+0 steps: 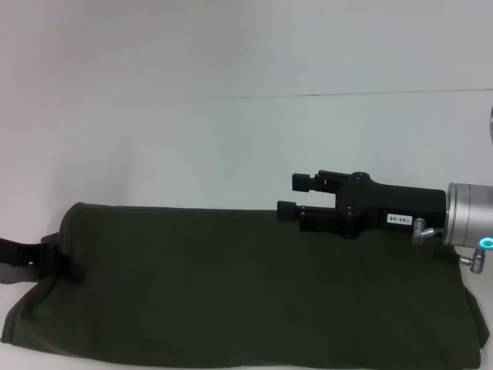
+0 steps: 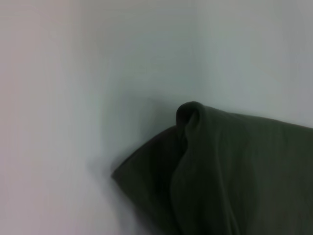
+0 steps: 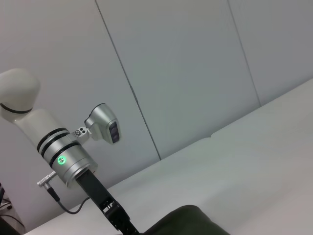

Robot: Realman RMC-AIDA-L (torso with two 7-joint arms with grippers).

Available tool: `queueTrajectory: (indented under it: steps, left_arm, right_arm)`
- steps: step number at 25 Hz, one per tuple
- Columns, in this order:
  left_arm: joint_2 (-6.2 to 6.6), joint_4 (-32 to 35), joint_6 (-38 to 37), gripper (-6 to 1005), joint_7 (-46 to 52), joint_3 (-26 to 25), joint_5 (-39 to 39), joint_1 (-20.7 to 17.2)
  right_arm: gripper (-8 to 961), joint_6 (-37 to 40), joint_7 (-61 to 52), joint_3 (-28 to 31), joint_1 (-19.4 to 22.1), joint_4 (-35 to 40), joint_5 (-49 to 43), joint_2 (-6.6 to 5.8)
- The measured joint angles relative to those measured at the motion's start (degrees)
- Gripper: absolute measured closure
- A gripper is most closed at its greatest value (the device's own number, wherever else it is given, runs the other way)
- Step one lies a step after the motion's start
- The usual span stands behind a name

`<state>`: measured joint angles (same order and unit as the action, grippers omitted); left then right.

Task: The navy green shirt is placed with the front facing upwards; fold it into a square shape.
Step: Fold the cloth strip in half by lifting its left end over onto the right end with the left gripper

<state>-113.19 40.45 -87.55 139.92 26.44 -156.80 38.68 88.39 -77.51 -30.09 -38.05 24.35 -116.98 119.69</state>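
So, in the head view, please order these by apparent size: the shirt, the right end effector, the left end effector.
1. navy green shirt
2. right end effector, though it is raised nearer the camera
3. left end effector, mostly cut off at the frame edge

- A smooth white table (image 1: 231, 146) carries everything; a thin dark seam crosses its far part from side to side.
- Directly on it lies the dark olive-green cotton shirt (image 1: 231, 293), folded into a long band along the near edge.
- At the shirt's left end, one fold seems bunched upward.
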Motion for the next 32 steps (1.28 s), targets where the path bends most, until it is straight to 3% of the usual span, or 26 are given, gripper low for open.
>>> queueTrajectory:
  steps: [12, 20, 32]
  left_arm:
    - [0.06, 0.4, -0.2, 944, 1.0, 0.7, -0.2, 0.4]
    - [0.89, 1.5, 0.2, 944, 2.2, 2.1, -0.6, 1.0]
    - [5.37, 10.2, -0.1, 944, 4.6, -1.2, -6.7, 1.4]
  right_arm:
    - [170, 0.1, 0.1, 0.3, -0.2, 0.1, 0.5, 0.00]
    - [170, 0.4, 0.1, 0.3, 0.2, 0.1, 3.4, -0.09]
    - [169, -0.5, 0.2, 0.3, 0.3, 0.1, 5.1, -0.09]
